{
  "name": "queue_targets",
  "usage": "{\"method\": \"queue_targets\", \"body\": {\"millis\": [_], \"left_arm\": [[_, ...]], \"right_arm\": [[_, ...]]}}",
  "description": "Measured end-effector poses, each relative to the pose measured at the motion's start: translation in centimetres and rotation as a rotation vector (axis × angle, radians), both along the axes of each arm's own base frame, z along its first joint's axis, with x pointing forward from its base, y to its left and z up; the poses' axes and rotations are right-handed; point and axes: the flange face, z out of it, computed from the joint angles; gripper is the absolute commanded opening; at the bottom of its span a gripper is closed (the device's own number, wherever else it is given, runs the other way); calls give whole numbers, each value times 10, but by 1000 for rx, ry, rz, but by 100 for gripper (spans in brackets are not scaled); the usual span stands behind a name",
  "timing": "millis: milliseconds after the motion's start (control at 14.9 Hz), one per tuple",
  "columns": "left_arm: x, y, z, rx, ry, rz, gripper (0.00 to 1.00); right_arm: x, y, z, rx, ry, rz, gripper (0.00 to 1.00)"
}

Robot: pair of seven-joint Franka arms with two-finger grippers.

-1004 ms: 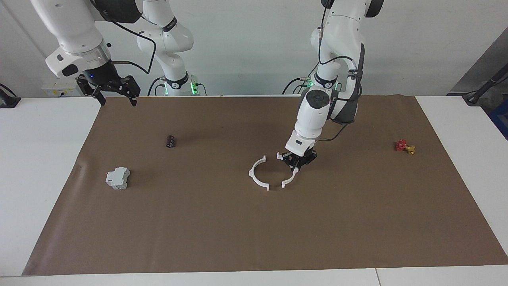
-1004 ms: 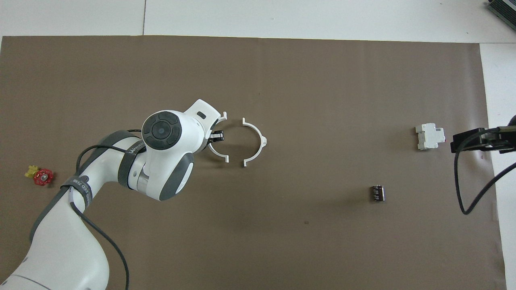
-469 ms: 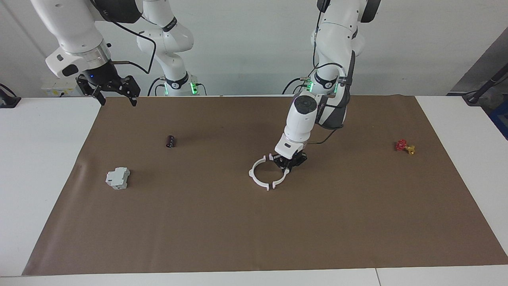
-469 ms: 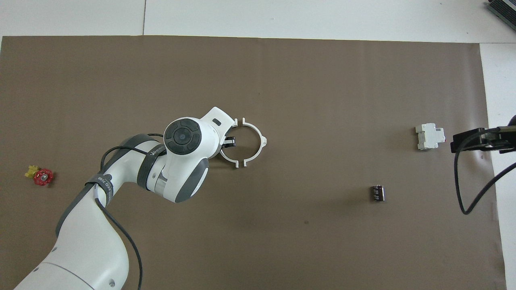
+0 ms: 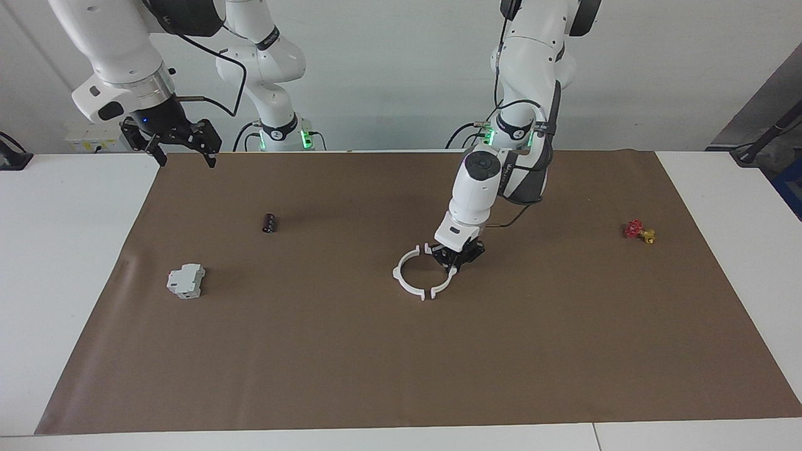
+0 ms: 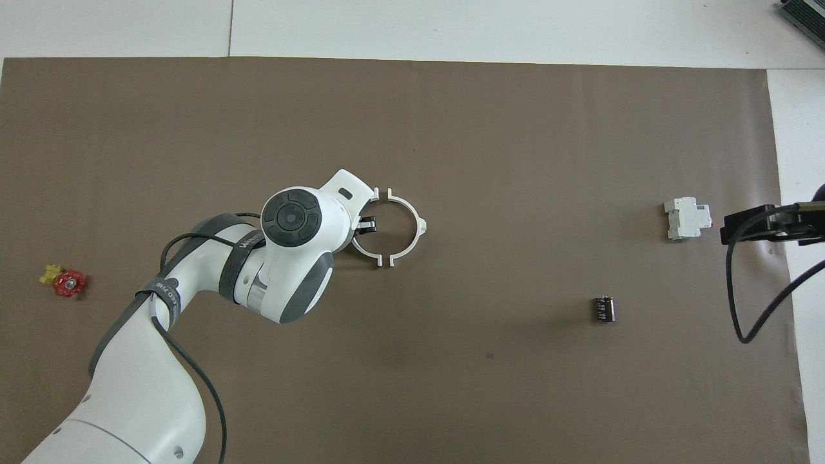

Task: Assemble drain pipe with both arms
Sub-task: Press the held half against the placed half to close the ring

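Two white half-rings almost meeting mid-desk, left hand pinching one of them

The left hand [image 5: 452, 263] is down on the brown paper mat [image 5: 351, 363], fingers pressed together on the thin white plastic half-ring [image 5: 446, 281] at the ring's 3 o'clock in the facing view. The other white half-ring [image 5: 404, 275] lies flat at 9 o'clock, apart from both hands. Their tabbed ends sit just beside each other, so the pair reads as one ring near the middle of the white desk [image 5: 56, 263]. The right hand [image 5: 182, 153] waits up in the air over the mat's edge at the right arm's end, fingers spread, holding nothing. Also on the mat: a grey blocky device [image 5: 186, 280], a small dark cylinder [image 5: 269, 223], and a red-and-yellow valve [image 5: 640, 231].
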Motion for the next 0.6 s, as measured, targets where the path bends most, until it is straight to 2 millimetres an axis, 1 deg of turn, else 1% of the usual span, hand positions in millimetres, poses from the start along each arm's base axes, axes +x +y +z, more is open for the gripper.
{"method": "queue_targets", "body": {"millis": [603], "left_arm": [[0, -2, 1, -7, -2, 29, 0]], "right_arm": [[0, 0, 0, 0, 0, 0, 100]]}}
